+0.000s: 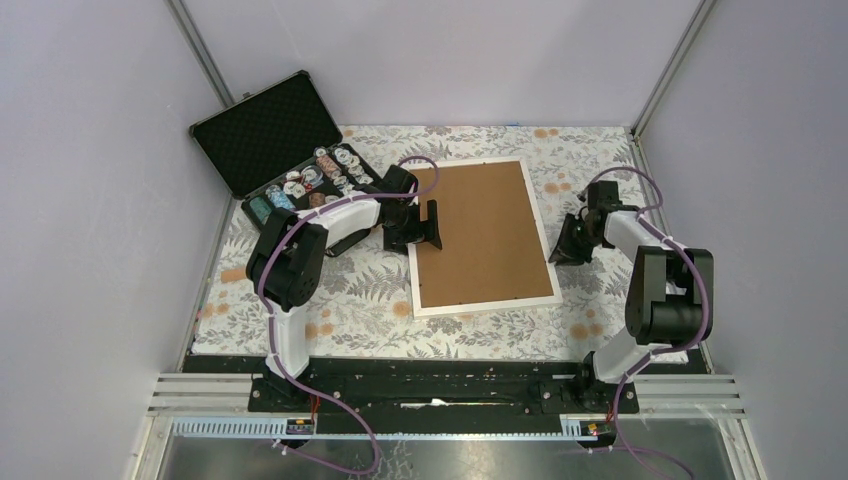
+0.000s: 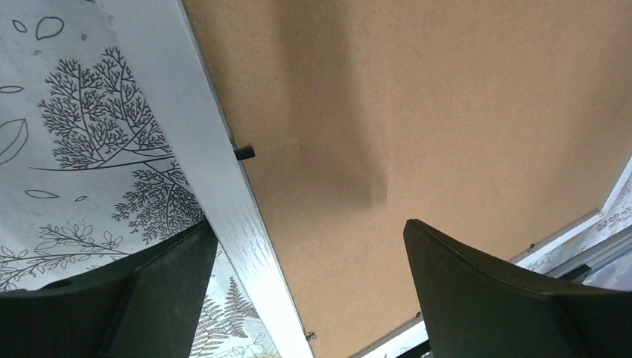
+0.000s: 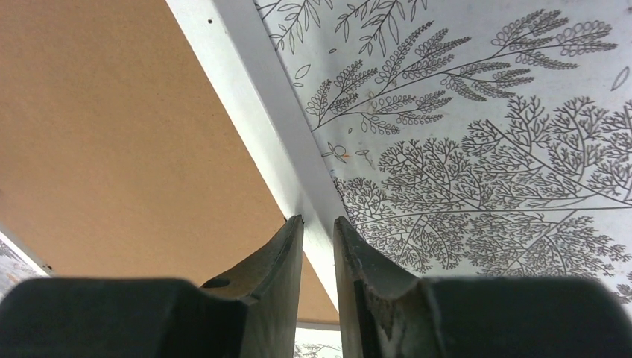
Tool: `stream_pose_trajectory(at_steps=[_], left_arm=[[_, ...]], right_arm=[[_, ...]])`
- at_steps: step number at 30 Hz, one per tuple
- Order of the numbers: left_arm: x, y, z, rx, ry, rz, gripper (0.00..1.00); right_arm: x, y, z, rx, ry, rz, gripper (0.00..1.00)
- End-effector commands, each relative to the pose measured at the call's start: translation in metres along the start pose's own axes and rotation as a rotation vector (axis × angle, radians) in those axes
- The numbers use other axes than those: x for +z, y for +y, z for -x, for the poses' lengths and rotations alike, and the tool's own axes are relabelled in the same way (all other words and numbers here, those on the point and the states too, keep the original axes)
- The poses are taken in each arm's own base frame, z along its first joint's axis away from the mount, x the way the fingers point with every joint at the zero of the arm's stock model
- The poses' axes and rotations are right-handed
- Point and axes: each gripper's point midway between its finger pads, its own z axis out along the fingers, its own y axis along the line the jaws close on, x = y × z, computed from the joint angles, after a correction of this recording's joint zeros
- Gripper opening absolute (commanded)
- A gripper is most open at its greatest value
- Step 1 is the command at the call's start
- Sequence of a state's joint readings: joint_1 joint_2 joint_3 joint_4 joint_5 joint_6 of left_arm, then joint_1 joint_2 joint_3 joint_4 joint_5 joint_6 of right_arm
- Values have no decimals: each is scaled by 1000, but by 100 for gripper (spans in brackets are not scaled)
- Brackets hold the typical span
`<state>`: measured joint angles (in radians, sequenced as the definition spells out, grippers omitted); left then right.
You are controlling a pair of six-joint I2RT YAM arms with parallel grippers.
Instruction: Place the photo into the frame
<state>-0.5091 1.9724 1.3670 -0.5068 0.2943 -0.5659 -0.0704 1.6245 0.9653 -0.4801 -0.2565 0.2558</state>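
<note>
The white frame [image 1: 485,305] lies flat mid-table with the plain brown backing board [image 1: 480,230] filling it. The photo is hidden from every view. My left gripper [image 1: 418,228] is open and empty, its jaws straddling the frame's left rail [image 2: 209,149] and the board [image 2: 417,112]; a small black retaining tab [image 2: 244,154] sticks out at the board's edge. My right gripper [image 1: 565,240] is at the frame's right rail [image 3: 253,97], fingers almost together with only a thin gap, pinching the rail between them.
An open black foam-lined case [image 1: 265,130] with several poker chips [image 1: 315,175] stands at the back left, close behind my left arm. The floral tablecloth [image 1: 360,300] covers the table. Grey walls enclose the left, right and back.
</note>
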Motion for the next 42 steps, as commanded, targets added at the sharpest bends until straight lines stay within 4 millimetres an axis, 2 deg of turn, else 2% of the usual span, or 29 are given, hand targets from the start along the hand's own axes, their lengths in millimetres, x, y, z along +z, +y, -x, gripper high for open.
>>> stream_pose_trajectory(at_steps=[1, 10, 17, 22, 31, 39, 42], left_arm=[[-5, -21, 12, 27, -33, -64, 99], [-2, -22, 9, 22, -25, -66, 99], [5, -28, -1, 19, 7, -93, 99], [7, -35, -6, 24, 17, -119, 99], [9, -38, -9, 21, 27, -132, 99], [6, -41, -9, 24, 25, -139, 99], [7, -41, -9, 22, 26, -141, 99]], right_arm=[[9, 7, -6, -28, 33, 24, 29], [21, 5, -20, -37, 80, 7, 29], [31, 23, -37, -76, 110, 17, 29], [39, 29, -47, -95, 136, 12, 30], [49, 42, -55, -123, 163, 24, 35], [65, 25, -69, -117, 210, -79, 36], [68, 26, -65, -135, 205, -122, 35]])
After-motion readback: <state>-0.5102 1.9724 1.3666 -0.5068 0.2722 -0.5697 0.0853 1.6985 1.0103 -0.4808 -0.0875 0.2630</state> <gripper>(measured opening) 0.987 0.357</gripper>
